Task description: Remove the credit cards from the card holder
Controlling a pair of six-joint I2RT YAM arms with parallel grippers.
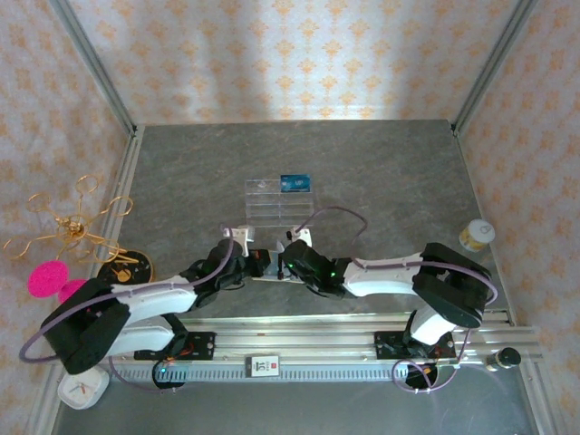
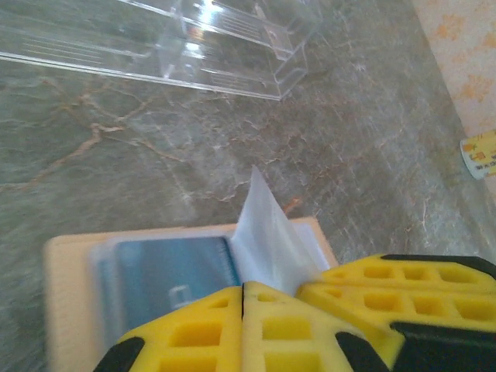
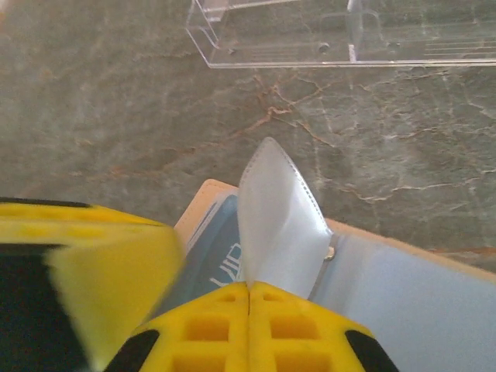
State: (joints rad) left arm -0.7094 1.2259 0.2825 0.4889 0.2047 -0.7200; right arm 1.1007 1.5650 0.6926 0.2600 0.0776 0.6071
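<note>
**Card holder (image 2: 70, 260) open on the bench (image 1: 390, 172), both hands closed**
It lies just before a clear tray (image 1: 279, 204). The right hand (image 3: 248, 298) pinches its pale pocket flap (image 3: 275, 217) upright. The left hand (image 2: 242, 302), fingers together, sits just beside it, above a blue card (image 2: 170, 271) tucked inside

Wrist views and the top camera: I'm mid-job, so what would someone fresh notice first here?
The left pincer and the right pincer meet, both shut, over the open beige wallet near the table's front middle. The right one pinches up a pale pocket flap, with a blue card lying in the wallet beside it. Behind them a clear tray already holds a second blue card.
</note>
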